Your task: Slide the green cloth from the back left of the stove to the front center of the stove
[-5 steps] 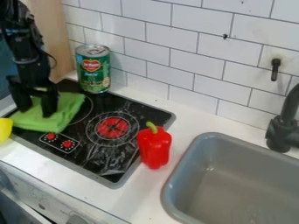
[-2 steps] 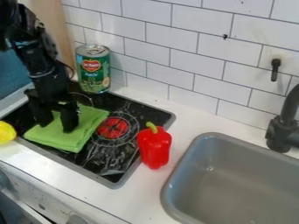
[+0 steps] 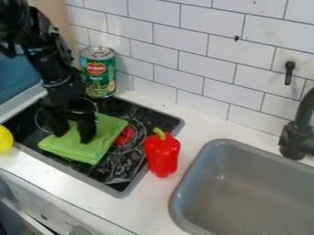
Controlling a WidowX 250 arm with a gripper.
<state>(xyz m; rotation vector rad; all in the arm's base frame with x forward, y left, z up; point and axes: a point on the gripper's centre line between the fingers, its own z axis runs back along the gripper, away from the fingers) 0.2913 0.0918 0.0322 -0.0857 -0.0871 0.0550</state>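
- Cloth (image 3: 101,146), green and folded into a flat pad, lies on the left and middle part of the black stove top (image 3: 116,170), its right edge overlapping part of the red burner (image 3: 126,136).
- Black claw (image 3: 73,134) points down over the cloth with its two fingers set wide apart, their tips appearing to touch the fabric; green shows between them. How firmly they press, I cannot tell.
- As for progress, the cloth is down on the stove and folded, so contact with it looks made. Still undone, by my judgement, is parting the two: the claw is not lifted clear. Whether the cloth lies at its final spot, I cannot tell.
- Red pepper (image 3: 162,156) with a green stem stands at the stove's right edge, near the cloth but apart from it.
- Green can (image 3: 98,80) stands upright at the back of the stove, near the wall (image 3: 196,50) and behind the cloth.
- Yellow thing (image 3: 5,139), cut off by the left edge, sits near the stove's front left side.
- Farther right, a grey sink (image 3: 179,195) is set into the white counter (image 3: 146,204), with a black faucet (image 3: 296,140) behind it.
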